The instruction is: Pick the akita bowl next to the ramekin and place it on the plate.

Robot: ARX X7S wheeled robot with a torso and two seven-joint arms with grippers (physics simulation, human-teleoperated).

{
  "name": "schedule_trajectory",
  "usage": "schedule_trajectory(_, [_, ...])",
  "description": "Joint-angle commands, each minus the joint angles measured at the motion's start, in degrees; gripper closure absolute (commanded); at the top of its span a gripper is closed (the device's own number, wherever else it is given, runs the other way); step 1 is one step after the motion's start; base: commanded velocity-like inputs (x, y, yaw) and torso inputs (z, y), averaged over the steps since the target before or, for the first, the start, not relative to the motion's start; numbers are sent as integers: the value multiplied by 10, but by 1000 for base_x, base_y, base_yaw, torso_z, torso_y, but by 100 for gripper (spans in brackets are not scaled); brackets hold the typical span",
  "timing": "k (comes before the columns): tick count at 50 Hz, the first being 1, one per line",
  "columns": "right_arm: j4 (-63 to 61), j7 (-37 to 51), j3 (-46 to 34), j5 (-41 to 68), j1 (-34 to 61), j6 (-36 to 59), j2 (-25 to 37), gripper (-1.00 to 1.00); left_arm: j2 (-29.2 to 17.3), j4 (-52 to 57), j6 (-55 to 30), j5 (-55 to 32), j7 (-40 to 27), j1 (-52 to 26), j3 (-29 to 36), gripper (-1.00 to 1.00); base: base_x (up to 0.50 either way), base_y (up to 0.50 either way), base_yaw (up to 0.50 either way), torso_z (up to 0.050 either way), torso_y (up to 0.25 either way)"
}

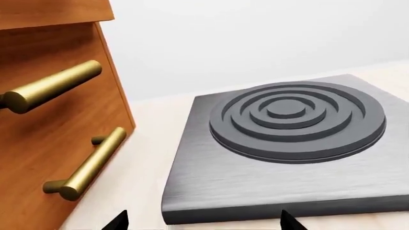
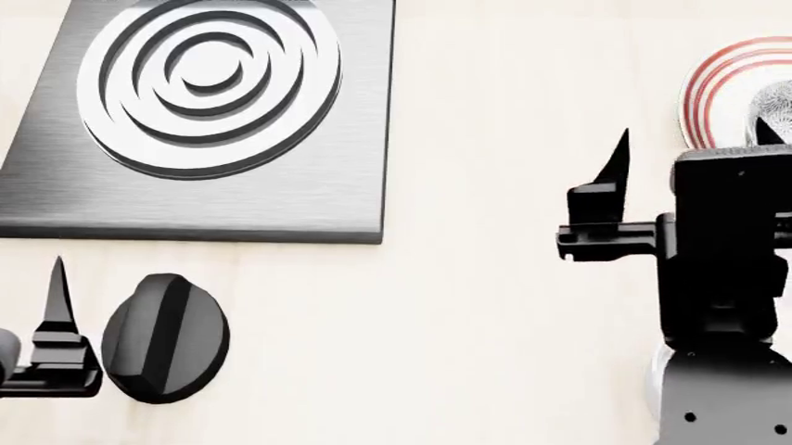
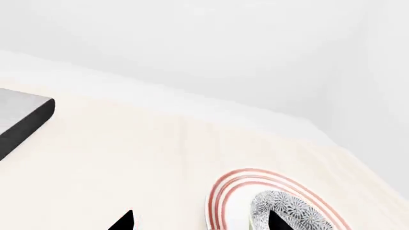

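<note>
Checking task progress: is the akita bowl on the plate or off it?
On it: the akita bowl sits inside the plate, within its red rings.

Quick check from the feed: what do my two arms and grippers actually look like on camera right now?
Both are matte black. The right gripper has a slim, pointed finger on a boxy black wrist block, with a black link below. The left gripper shows a similar tapered black finger. No cables or markings visible.

a pale cream countertop fills the head view. lying on it: a brushed-metal burner plate with raised concentric rings, upper left; a black knob, lower left; and the red-ringed plate at the upper right edge (partly hidden).
</note>
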Motion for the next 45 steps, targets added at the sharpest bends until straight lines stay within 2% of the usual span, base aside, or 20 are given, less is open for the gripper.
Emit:
schedule_trajectory(1, [-64, 7, -38, -17, -63, -37, -11, -100, 2, 3, 4, -12, -1, 6, -7, -100, 0, 0, 0, 0, 0])
schedule_trajectory(22, [-84, 35, -100, -46, -148, -126, -16, -100, 7, 5, -1, -32, 2, 5, -9, -100, 0, 0, 0, 0, 0])
schedule_trajectory(45, [-102, 65, -152, -84, -196, -172, -8, -100, 14, -7, 15, -49, 7, 8, -15, -100, 0, 0, 0, 0, 0])
